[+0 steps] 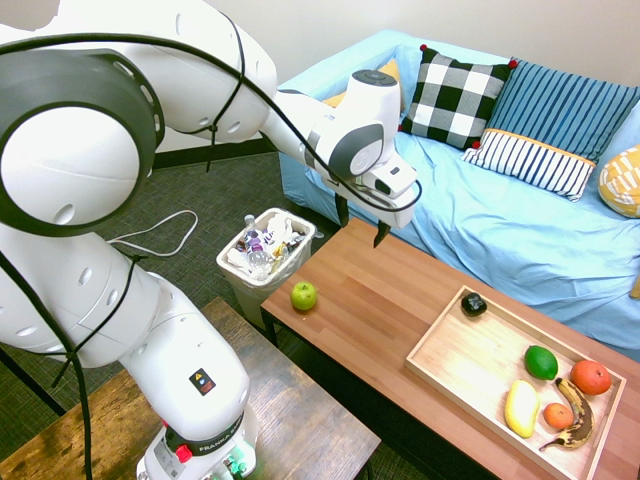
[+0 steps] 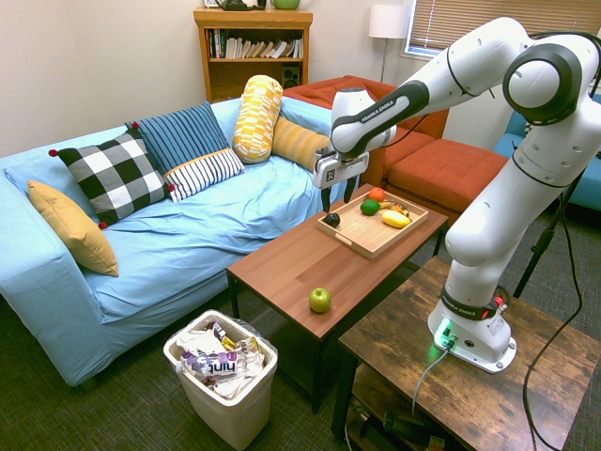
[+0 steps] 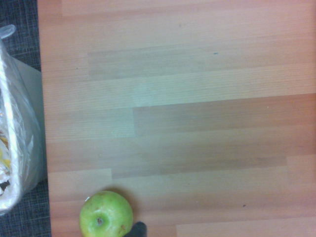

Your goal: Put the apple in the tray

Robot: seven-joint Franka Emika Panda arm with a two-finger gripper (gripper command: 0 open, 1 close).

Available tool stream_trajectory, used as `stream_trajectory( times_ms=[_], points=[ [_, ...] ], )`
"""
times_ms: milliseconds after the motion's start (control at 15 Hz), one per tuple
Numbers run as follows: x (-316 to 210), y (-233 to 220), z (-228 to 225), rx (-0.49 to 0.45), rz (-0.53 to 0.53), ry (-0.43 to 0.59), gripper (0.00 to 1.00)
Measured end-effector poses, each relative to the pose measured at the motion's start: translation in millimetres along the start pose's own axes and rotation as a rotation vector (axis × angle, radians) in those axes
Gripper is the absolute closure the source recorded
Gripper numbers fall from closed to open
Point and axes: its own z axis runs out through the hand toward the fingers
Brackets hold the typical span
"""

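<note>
i saw the gripper [image 1: 361, 225] hanging spread and empty at upper centre, above the table [image 1: 400, 290]; the apple [image 1: 303, 295] sat left-centre, well apart from the tray [image 1: 450, 360] at lower right.

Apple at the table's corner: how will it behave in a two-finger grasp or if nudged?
The apple is round and sits near the table edge, so a nudge could roll it off. Its shiny skin may slip between fingers. It looks firm, unlikely to deform.
</note>
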Motion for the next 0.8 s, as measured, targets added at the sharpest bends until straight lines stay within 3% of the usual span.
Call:
stream_trajectory(
  times_ms=[267,467,800],
  points=[
    [0,-3,10,-0.006,0.006,-0.006,0.0],
    [-7,-10,44,-0.024,0.028,-0.042,0.0],
    [-64,-21,105,-0.055,0.051,-0.119,0.0]
  ],
)
